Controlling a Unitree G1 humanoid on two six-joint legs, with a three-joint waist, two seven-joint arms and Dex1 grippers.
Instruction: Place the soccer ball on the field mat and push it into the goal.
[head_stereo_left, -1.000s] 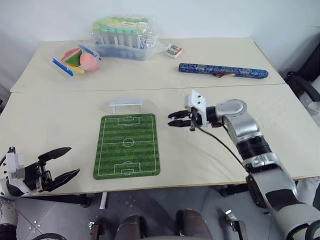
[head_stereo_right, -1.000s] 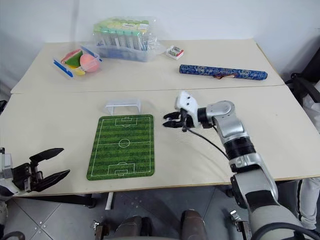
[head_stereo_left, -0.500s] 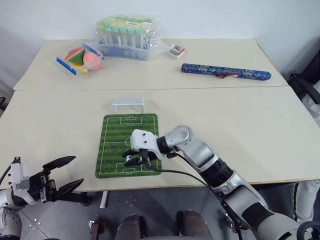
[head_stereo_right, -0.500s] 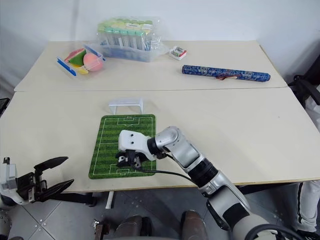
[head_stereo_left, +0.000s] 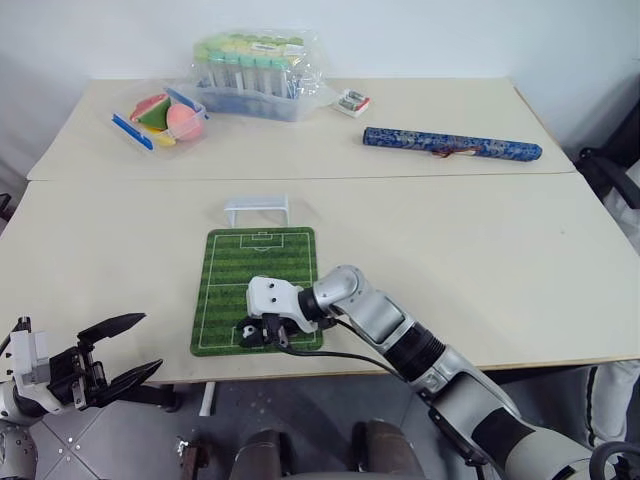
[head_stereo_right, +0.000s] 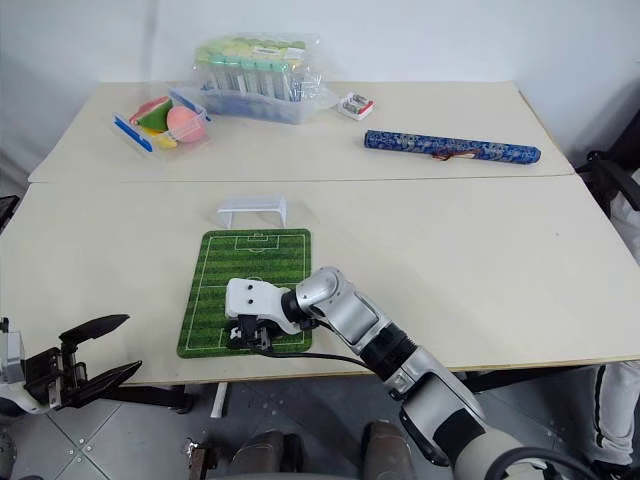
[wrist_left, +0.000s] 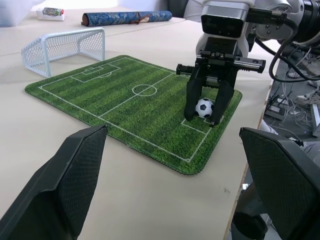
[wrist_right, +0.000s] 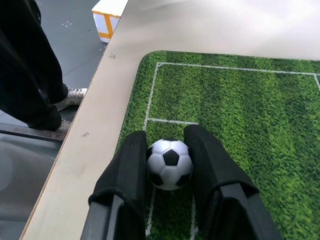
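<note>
bench (head_stereo_left: 480, 250): carries mat and goal.
mat (head_stereo_left: 262, 268): flat near front edge, goal (head_stereo_left: 257, 210) just past its far end.
right tool (wrist_left: 204, 119): tips down on mat's near end, clamped on ball.
left tool (head_stereo_left: 125, 350): fingers spread, empty, off bench's front-left.
ball (wrist_right: 169, 164): between right tool's fingers, near penalty box.

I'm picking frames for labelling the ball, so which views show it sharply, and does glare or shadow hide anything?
Right wrist view: the soccer ball is crisp between the right hand's fingers; the table's far part glares pale. Left wrist view: ball and goal sharp, the left hand's near fingers loom large and soft. Eye views: even light, only soft shadows on the field mat.
</note>
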